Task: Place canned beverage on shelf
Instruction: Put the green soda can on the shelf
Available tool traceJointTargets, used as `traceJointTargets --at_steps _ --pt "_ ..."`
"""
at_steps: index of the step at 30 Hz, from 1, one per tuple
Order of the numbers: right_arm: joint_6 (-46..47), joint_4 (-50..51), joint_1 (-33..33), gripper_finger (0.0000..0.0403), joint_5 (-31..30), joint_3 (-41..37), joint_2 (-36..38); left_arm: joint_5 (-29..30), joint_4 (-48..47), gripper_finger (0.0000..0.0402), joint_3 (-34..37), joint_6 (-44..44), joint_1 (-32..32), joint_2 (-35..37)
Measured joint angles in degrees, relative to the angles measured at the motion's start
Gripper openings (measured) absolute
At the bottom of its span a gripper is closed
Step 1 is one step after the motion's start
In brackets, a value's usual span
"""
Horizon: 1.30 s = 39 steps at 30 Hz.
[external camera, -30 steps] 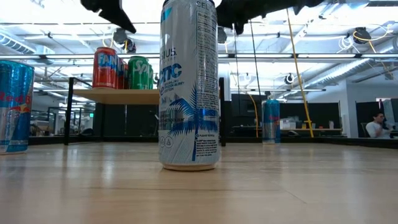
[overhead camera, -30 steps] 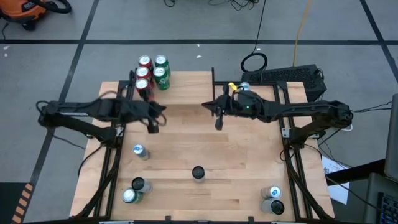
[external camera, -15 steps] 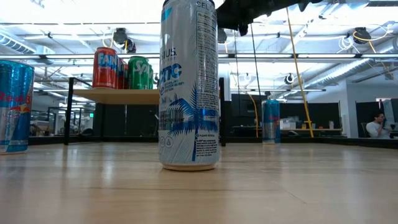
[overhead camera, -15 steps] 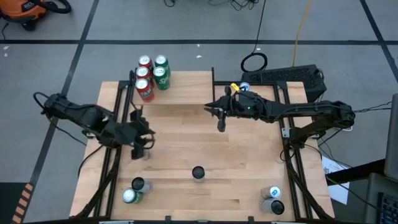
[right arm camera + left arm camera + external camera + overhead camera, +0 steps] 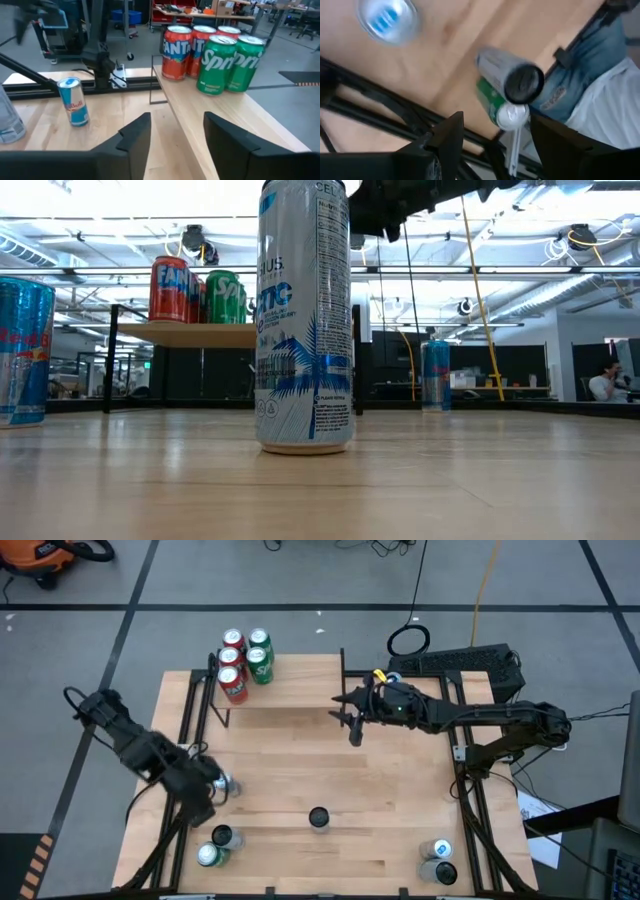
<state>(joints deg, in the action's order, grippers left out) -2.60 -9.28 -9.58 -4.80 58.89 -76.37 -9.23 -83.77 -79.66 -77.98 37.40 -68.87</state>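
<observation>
High view: left claw [image 5: 212, 789] has swung further down the counter's [image 5: 400, 810] left side vs 0.5 s ago, now right beside the blue-topped can [image 5: 224, 783]. Right claw [image 5: 352, 725] barely moved, hanging by the shelf [image 5: 295, 688], which carries three red and two green cans [image 5: 246, 661].
Low view: tall white can [image 5: 305, 315] unchanged, left arm gone from sight.
Wrist views: both claws spread apart, holding nothing; right one faces the shelf cans.
</observation>
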Motion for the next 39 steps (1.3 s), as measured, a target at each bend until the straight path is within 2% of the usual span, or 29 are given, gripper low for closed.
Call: traceJointTargets --at_steps 7,15,18,25,33,36,39 --pt "-0.04 3.69 -0.9 0.0206 0.08 0.02 -0.01 5.31 1.05 0.0231 0.0 -11.91 10.62 -4.42" --pt "1.37 4.05 -1.79 0.0235 0.17 0.02 -0.01 6.29 8.76 0.0231 0.0 -15.18 16.6 -10.33" --pt "1.49 3.88 -1.84 0.0244 0.31 0.02 -0.01 6.78 10.45 0.0231 0.0 -15.06 17.83 -12.07" --pt "1.75 3.73 -1.88 0.0264 0.31 0.02 -0.01 6.34 7.61 0.0231 0.06 -16.08 18.59 -15.35" --pt "1.95 3.99 -1.86 0.0279 0.33 0.02 -0.01 6.19 11.27 0.0231 0.46 -16.26 18.61 -17.04" --pt "2.24 3.98 -1.88 0.0283 0.33 0.02 -0.01 6.49 13.64 0.0244 1.03 -16.26 18.61 -18.7" --pt "2.39 3.98 -1.86 0.0285 0.33 0.02 -0.01 5.57 14.28 0.0276 1.81 -16.26 18.65 -20.8"
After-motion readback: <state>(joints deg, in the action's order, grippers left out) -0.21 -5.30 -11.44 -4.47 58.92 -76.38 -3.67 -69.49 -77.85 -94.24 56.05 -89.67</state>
